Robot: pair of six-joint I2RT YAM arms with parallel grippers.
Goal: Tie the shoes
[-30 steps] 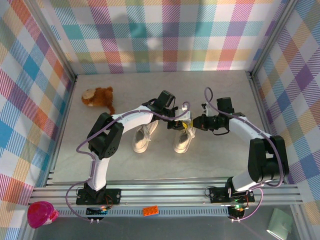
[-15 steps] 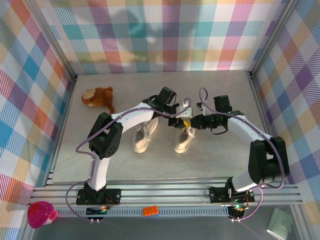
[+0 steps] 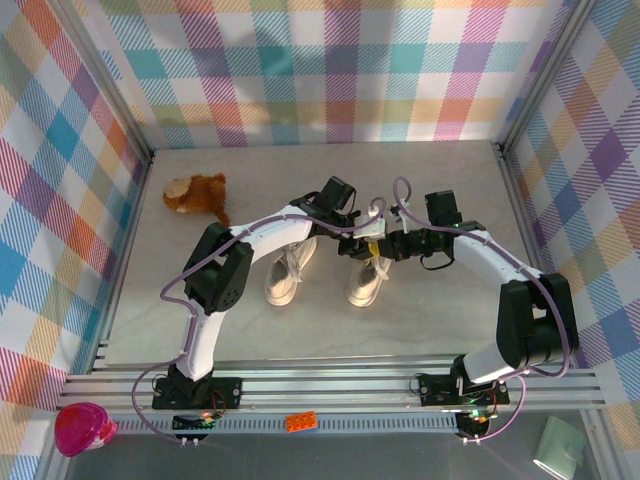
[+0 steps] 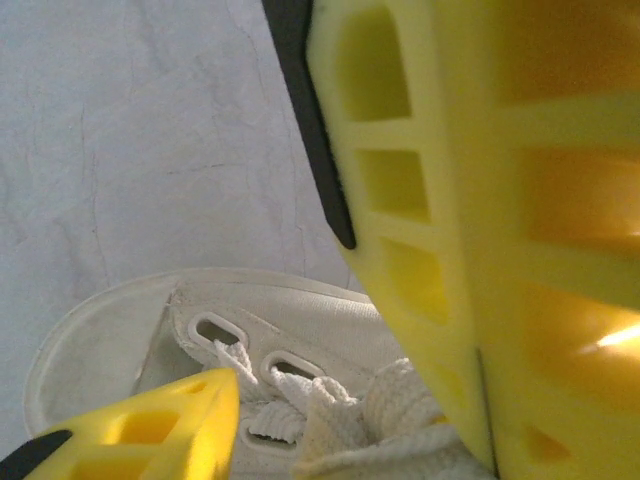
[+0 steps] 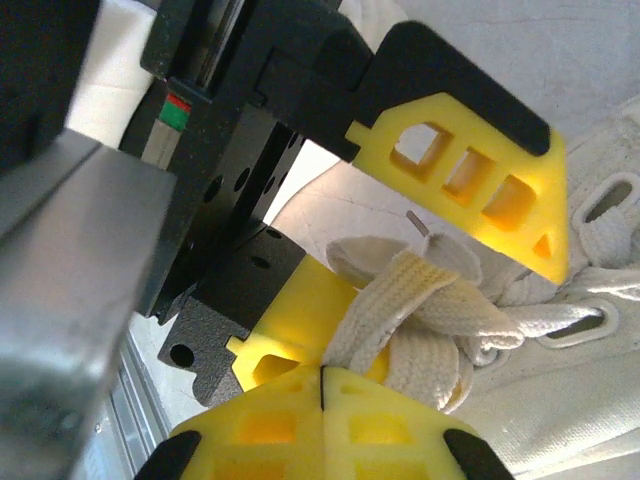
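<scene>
Two cream shoes stand side by side mid-table, the left shoe (image 3: 283, 278) and the right shoe (image 3: 363, 287). Both grippers meet over the right shoe's tongue end. My right gripper (image 3: 390, 245) (image 5: 322, 375) is shut on a white lace (image 5: 425, 290) that rises from between its yellow fingers. My left gripper (image 3: 362, 232) (image 4: 300, 390) has its jaws apart, with the bunched laces (image 4: 340, 415) and the shoe's eyelets (image 4: 215, 328) between them. In the right wrist view, one left finger (image 5: 470, 185) sits above the lace loop and the other below it.
A brown plush toy (image 3: 196, 194) lies at the back left of the table. Checked walls close in the pale tabletop (image 3: 440, 320) on three sides. An aluminium rail (image 3: 330, 385) runs along the near edge by the arm bases.
The right gripper has drawn left and slightly back, closing in on the left gripper over the right shoe. The left gripper has edged right. The shoes have stayed put.
</scene>
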